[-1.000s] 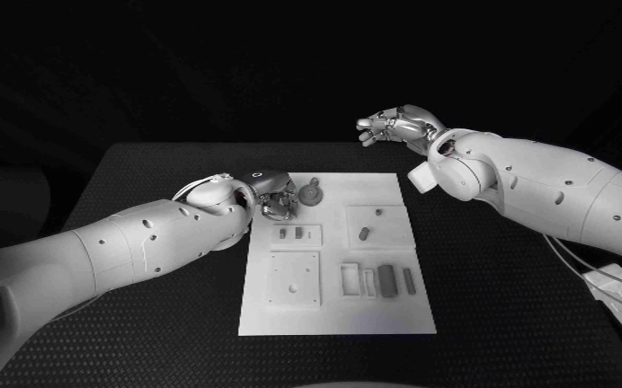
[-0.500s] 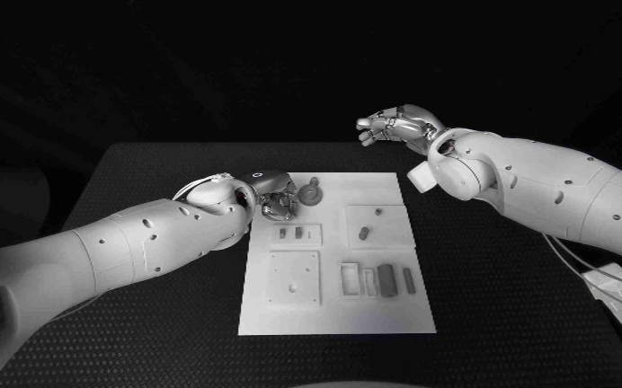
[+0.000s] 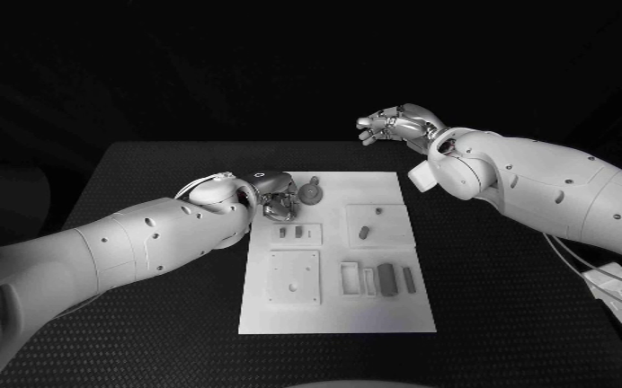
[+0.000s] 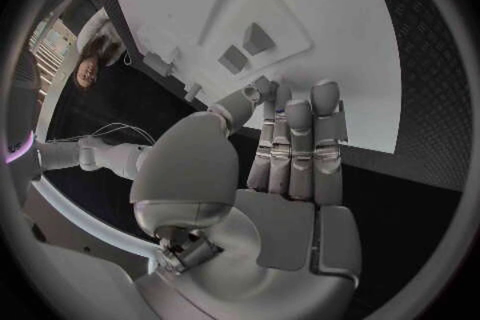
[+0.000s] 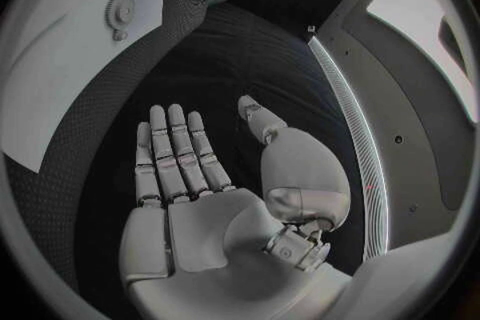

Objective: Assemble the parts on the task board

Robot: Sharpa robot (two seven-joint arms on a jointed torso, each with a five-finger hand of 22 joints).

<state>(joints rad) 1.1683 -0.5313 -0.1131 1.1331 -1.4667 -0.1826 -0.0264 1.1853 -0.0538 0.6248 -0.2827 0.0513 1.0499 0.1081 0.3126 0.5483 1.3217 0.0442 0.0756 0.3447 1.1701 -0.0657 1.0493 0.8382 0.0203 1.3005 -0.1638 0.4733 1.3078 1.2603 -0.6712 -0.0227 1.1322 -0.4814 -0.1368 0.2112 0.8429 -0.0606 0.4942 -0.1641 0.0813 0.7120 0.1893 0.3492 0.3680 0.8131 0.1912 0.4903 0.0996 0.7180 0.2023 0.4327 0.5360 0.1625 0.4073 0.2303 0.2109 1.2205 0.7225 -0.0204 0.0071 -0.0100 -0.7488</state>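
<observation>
The white task board (image 3: 334, 312) lies in the middle of the black table. A round toothed part (image 3: 313, 194) sits at its far left corner, also seen from the right wrist (image 5: 120, 10). My left hand (image 3: 275, 198) hovers at that corner just left of the toothed part, its fingers (image 4: 300, 136) bent and closed with the thumb on a small part, fingertips over the board's edge (image 4: 360, 120). My right hand (image 3: 395, 125) hangs in the air beyond the board's far right corner, palm (image 5: 200, 216) bare and fingers together.
Small parts lie on the board: two short pieces (image 3: 290, 233) in a left recess, two on a right plate, and several bars (image 3: 386, 275) in a row at the near right. A square plate (image 3: 294, 277) sits at the near left.
My left hand has crept slightly to the right, toward the toothed part. The right arm and the other parts have not moved.
</observation>
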